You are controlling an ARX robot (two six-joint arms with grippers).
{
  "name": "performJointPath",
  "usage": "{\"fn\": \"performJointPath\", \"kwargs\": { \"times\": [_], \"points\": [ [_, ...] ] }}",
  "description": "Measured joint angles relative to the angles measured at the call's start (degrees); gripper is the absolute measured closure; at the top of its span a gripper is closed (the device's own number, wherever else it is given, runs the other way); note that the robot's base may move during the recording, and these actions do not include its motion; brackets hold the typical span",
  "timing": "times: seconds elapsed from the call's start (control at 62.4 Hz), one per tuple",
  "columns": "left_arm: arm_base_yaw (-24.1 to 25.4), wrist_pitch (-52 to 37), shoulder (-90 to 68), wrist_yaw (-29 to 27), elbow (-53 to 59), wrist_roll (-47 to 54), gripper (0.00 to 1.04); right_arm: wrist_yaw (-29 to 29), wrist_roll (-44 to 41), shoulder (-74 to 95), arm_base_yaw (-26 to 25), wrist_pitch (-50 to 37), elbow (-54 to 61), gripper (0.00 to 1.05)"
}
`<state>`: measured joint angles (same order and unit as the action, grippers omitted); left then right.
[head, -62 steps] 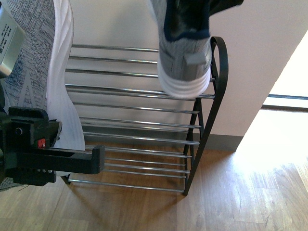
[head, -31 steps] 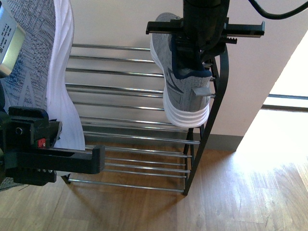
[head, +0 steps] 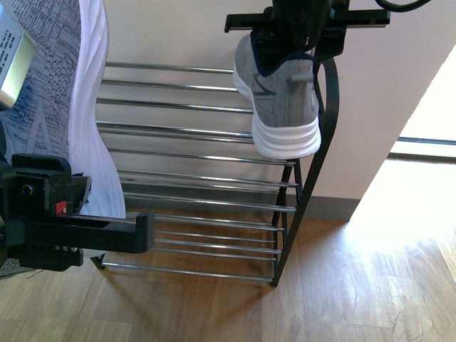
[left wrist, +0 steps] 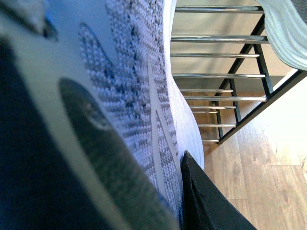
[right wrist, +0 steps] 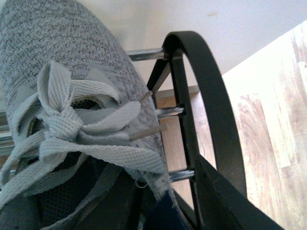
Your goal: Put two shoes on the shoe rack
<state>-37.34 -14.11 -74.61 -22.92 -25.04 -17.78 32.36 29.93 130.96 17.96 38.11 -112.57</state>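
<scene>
One grey sneaker (head: 50,85) with a thick white sole hangs close to the camera at the left, and my left gripper (head: 78,214) is shut on it. In the left wrist view its knit side (left wrist: 129,86) fills the picture beside one black finger (left wrist: 206,201). My right gripper (head: 299,28) is opening on the other grey sneaker (head: 285,107), heel towards the camera over the upper right rods of the shoe rack (head: 171,107). In the right wrist view the laces (right wrist: 81,129) lie next to the rack's rounded side top (right wrist: 211,96).
The rack stands against a white wall (head: 385,71) on a wooden floor (head: 342,285). A sunlit opening (head: 427,121) lies to the right of the rack. The lower chrome tiers (left wrist: 216,75) carry nothing.
My right gripper has carried its sneaker down into view, then slightly up, right and further in over the rack's upper rods. The left gripper and its sneaker have barely moved.
</scene>
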Motion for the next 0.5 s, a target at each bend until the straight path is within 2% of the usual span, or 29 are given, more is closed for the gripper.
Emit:
{"fn": "performJointPath", "kwargs": {
  "times": [0.048, 0.353, 0.401, 0.497],
  "points": [
    [0.0, 0.0, 0.0, 0.0, 0.0, 0.0, 1.01, -0.5, -0.9, -0.6, -0.3, -1.3, 0.9, 0.57],
    [0.0, 0.0, 0.0, 0.0, 0.0, 0.0, 1.01, -4.8, -5.2, -10.1, -1.5, -10.4, 11.4, 0.13],
    [0.0, 0.0, 0.0, 0.0, 0.0, 0.0, 1.01, -5.7, -5.7, -12.9, -1.7, -12.1, 14.2, 0.08],
    [0.0, 0.0, 0.0, 0.0, 0.0, 0.0, 1.01, -7.7, -7.0, -18.7, -2.0, -15.0, 19.6, 0.09]
  ]
}}
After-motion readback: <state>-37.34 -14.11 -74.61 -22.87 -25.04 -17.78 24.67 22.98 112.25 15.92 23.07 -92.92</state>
